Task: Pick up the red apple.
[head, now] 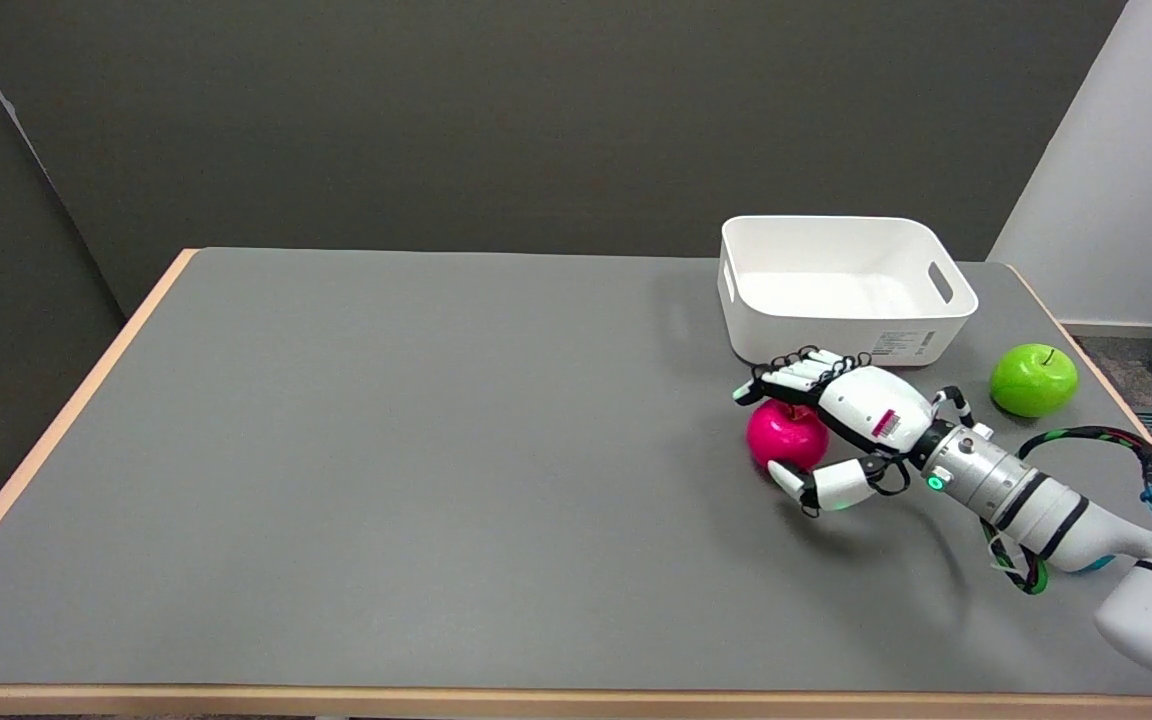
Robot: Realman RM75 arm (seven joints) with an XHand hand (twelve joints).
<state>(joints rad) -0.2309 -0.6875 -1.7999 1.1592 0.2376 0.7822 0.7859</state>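
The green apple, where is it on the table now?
In the head view the green apple sits near the table's right edge, just right of the white bin.

**What the head view cannot settle**

The right hand [851, 420] covers the right side of the glossy red apple [784, 432], so contact between palm and fruit cannot be told. The white arm is cut off by the picture's right edge. Print on the label of the white plastic bin [841, 275] is too small to read. The grey tabletop's [416, 450] near corners fall outside the picture.
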